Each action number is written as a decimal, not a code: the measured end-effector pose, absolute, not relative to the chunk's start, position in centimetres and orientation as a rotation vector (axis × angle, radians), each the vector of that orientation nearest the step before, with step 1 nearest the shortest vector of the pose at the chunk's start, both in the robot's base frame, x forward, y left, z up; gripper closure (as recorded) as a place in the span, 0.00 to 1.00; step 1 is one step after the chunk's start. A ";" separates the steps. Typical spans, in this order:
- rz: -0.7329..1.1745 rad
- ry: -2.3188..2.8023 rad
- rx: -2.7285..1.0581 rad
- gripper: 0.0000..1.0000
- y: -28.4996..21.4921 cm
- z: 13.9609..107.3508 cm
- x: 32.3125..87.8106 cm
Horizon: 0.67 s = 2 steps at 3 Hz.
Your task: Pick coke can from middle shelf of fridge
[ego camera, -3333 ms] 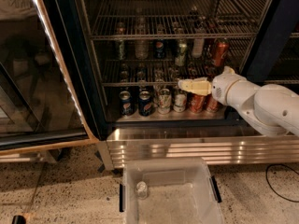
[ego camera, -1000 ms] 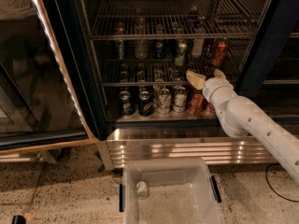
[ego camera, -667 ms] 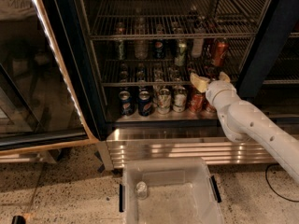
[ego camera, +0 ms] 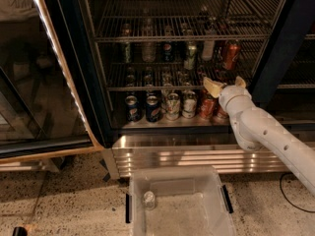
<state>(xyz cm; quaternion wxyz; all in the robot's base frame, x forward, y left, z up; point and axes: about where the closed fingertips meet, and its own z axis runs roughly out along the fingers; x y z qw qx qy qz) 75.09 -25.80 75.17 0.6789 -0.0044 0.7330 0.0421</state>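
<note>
claw [ego camera: 226, 84] shifted right, open, at middle shelf [ego camera: 147, 88]

Speckled beige terrazzo floor [ego camera: 59, 195] fills the lower frame in dim light. A clear rectangular plastic bin [ego camera: 197, 216] stands on it at bottom centre, and a thin black cable [ego camera: 281, 186] curls at lower right. The pincer [ego camera: 225, 83], fingers spread, sits right of centre.

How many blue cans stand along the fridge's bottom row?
2: one blue can at the row's left end, the second blue can beside it; more may hide behind. The end effector hangs open farther right.
</note>
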 end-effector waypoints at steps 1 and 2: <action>0.067 1.637 -0.001 0.34 -26.3 75.0 76.9; 0.035 1.626 0.023 0.33 -27.4 74.7 79.2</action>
